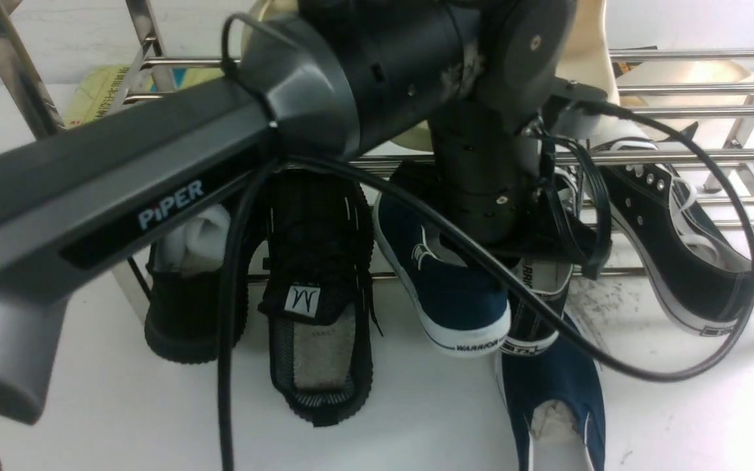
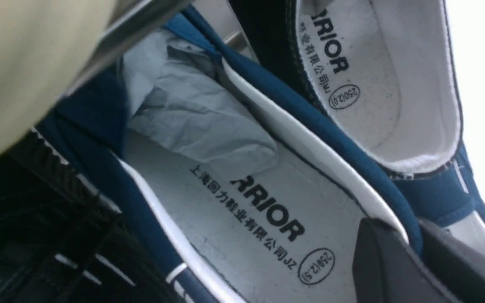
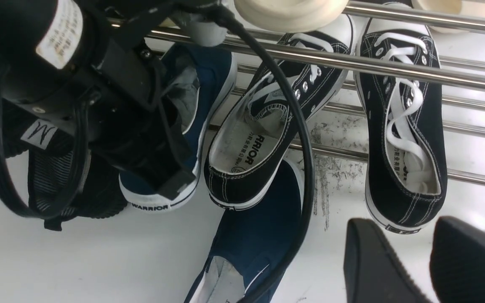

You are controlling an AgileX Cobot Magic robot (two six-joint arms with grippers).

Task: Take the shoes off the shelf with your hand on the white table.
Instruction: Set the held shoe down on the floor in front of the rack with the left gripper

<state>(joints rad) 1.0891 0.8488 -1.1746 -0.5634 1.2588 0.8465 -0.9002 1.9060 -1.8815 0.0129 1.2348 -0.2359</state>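
1. The left hand [image 2: 409,242] pinches the side wall of one navy shoe [image 1: 455,297] leaning on the shelf's [image 1: 678,157] lower rails, a grip suited to pulling it out.
2. The second navy shoe [image 1: 547,392] lies on the bench [image 1: 122,405], just before the shelf.
3. The right hand [image 3: 421,269] hovers spread, near the shelf.

**Lower tier of the shoe rack [image 1: 678,157], standing on the table [image 1: 122,405].** Five shoes are being carried in a row, heels toward the camera. From the left, these are a knit sneaker [image 1: 187,307], a mesh sneaker [image 1: 318,314], a slip-on shoe [image 1: 455,294], an inner laced sneaker [image 3: 242,176] and an outer laced sneaker [image 1: 684,261]. A second slip-on shoe [image 1: 554,386] is being supported by the table, just before the inner laced sneaker. The left arm [image 1: 122,190] is being held across the row from the left. The side wall of the slip-on shoe is being straddled by the left gripper [image 2: 413,244].
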